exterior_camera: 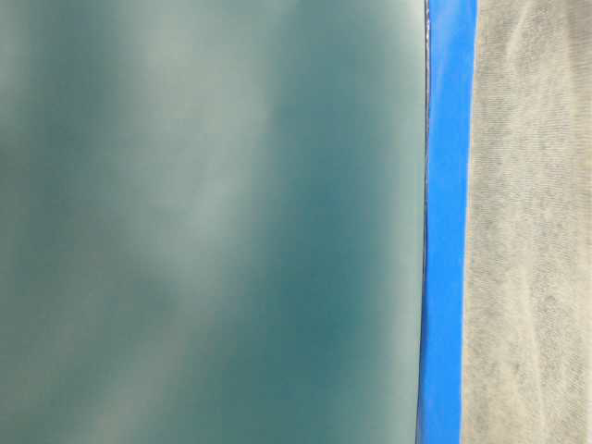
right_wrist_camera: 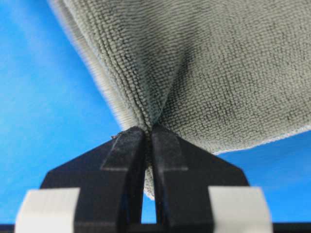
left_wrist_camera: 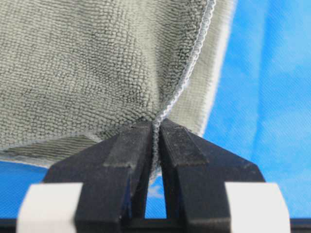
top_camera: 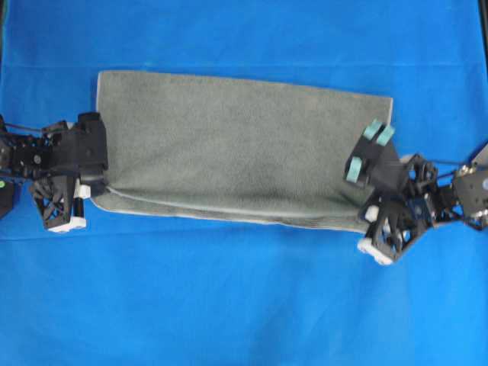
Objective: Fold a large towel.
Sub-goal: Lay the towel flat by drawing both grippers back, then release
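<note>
One camera looked straight down from high up at the big fuzzy grey-green towel point(top_camera: 236, 145) on the blue table cloth point(top_camera: 244, 305). A low side camera sat very close, mostly blurred. Each wrist camera peered along its own black fingers point(left_wrist_camera: 131, 150) point(right_wrist_camera: 129, 155), very near the same towel.

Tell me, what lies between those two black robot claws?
Only the large grey-green fuzzy towel spans from left gripper to right gripper, each pinching it; the overhead view shows this.
</note>
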